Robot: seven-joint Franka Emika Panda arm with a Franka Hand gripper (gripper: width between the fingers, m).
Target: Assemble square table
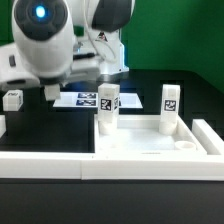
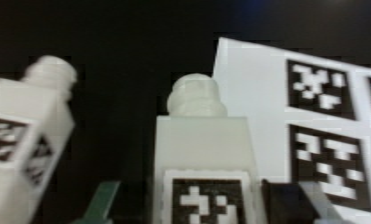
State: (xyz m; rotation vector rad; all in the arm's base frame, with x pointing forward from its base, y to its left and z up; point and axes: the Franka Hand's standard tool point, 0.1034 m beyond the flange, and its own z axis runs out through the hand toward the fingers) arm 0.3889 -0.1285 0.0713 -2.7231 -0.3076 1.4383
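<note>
The white square tabletop (image 1: 140, 146) lies tray-like near the front. Two tagged white legs (image 1: 107, 108) (image 1: 170, 107) stand upright at its far corners. My gripper (image 1: 50, 92) hangs low over the black table on the exterior view's left, mostly hidden by the arm. In the wrist view a third leg (image 2: 205, 140), its screw tip pointing away, sits between my fingers (image 2: 281, 200), and the gripper (image 2: 196, 202) is shut on it. Another leg (image 2: 31, 125) lies beside it and shows as a small block (image 1: 12, 99) in the exterior view.
The marker board (image 1: 88, 100) (image 2: 315, 110) lies flat just past the held leg, behind the tabletop. A long low white wall strip (image 1: 40, 166) runs along the front. The arm's bulky white links (image 1: 45, 40) fill the upper part of the exterior view's left.
</note>
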